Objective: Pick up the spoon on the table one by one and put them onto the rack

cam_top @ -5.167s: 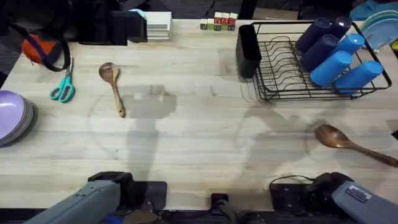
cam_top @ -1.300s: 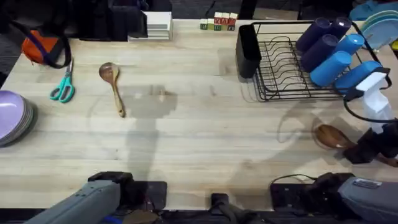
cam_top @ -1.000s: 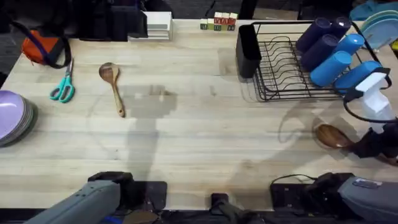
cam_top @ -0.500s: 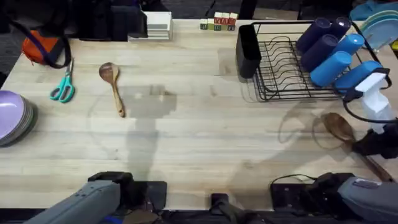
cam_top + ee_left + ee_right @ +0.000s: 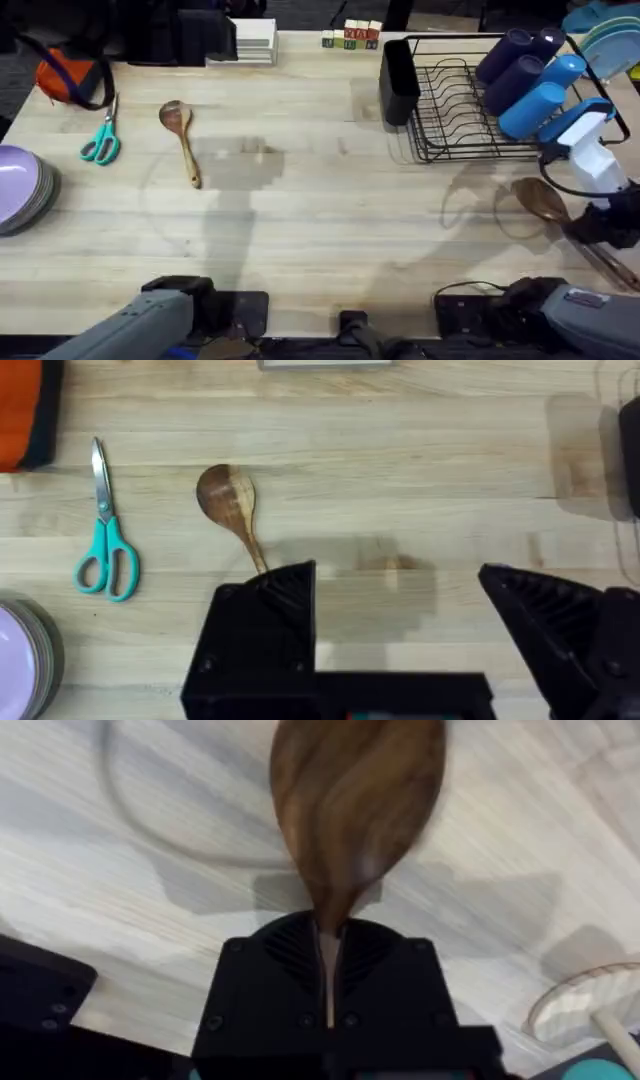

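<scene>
Right tool [image 5: 330, 970] clenched on dark spoon [image 5: 545, 200] neck, can't tell for sure if bowl is off worktop [image 5: 320, 200]. Left tool [image 5: 400, 620] released, idle. Advice: lift, clear rack [image 5: 470, 110] rim, lower handle-first into holder.

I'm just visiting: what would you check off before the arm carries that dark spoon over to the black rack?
1. Right gripper shut on the darker spoon at the neck: ok.
2. Spoon lifted off the table: cannot tell for sure.
3. Free room in the rack: ok at the utensil holder end; blue cups crowd the other.
4. Left gripper open, away from the path: ok.
5. Light spoon waiting on the table: ok.
</scene>
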`<action>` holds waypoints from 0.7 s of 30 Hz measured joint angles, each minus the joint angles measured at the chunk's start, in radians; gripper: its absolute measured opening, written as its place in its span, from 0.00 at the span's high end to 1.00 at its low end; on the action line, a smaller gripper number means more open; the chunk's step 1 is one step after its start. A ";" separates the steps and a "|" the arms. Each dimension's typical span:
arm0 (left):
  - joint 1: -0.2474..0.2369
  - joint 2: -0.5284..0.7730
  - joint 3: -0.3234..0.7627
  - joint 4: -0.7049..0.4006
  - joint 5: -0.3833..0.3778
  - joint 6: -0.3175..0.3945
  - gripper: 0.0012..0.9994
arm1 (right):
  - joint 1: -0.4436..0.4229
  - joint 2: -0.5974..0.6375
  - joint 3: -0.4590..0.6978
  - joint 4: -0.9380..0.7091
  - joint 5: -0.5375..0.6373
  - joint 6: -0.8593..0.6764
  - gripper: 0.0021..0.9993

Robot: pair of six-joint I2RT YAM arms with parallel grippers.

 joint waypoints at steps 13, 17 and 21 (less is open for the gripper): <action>0.000 0.000 0.000 0.000 0.000 0.000 0.01 | 0.017 -0.176 -0.001 -0.050 -0.054 0.015 0.97; 0.000 0.000 0.000 0.000 0.000 0.000 0.01 | 0.041 -0.219 -0.001 -0.078 -0.079 0.015 0.97; 0.000 0.000 0.000 0.000 0.000 0.000 0.01 | 0.081 -0.266 -0.001 -0.115 -0.111 0.015 0.97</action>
